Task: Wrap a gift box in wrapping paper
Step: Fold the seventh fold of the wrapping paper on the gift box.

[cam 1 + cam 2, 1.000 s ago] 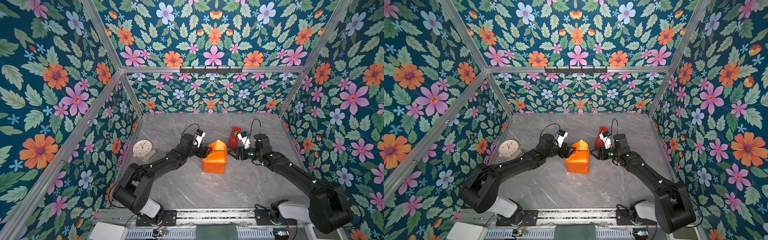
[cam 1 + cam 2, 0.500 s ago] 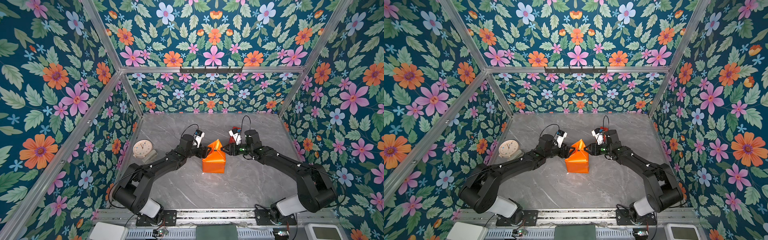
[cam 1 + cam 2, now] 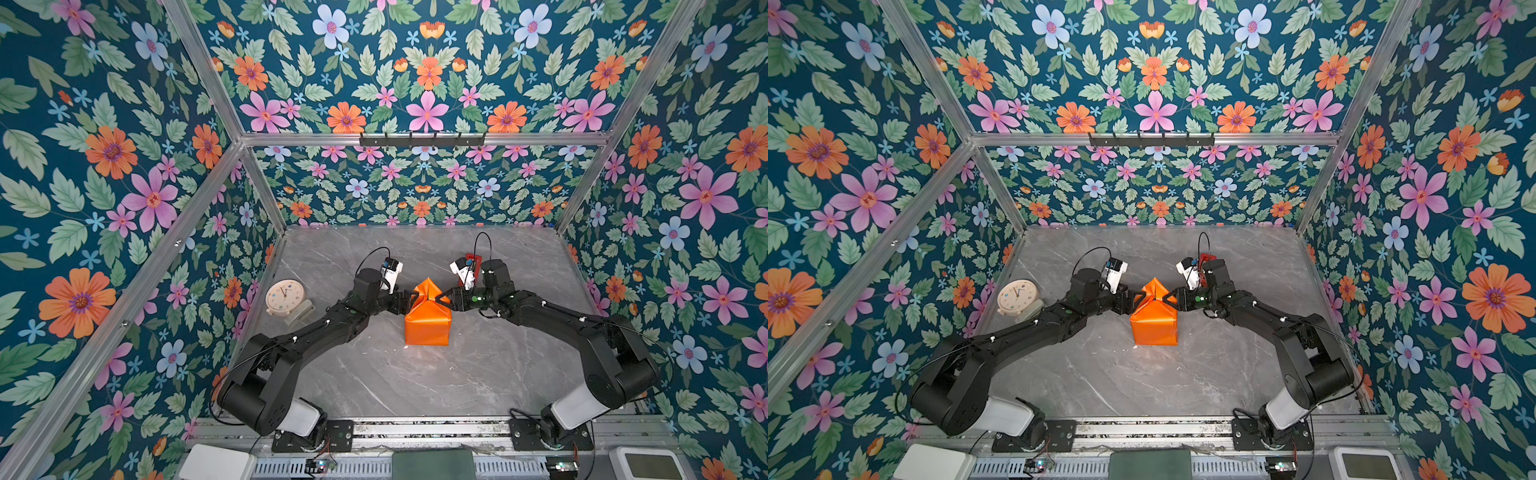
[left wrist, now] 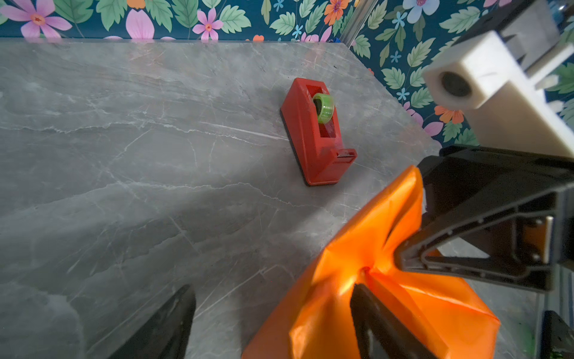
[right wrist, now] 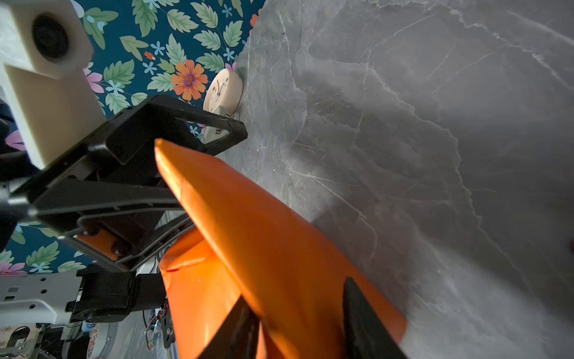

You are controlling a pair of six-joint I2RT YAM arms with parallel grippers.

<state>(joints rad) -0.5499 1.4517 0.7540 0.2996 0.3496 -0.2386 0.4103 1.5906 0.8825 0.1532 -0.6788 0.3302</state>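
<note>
At centre frame in both top views the wrapping paper [image 3: 428, 322] [image 3: 1153, 324] is seen, the gift box hidden beneath. Its raised peak is flanked by the left gripper [image 3: 409, 301], spread wide, one finger pressed to the paper, and the right gripper [image 3: 443, 301], narrowed astride a flap; whether it is gripped cannot be told. A red tape dispenser [image 4: 320, 133] is partly covered by the right wrist

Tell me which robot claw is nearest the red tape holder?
The right gripper; the tape dispenser sits behind it. The left gripper is nearer the clock.
</note>
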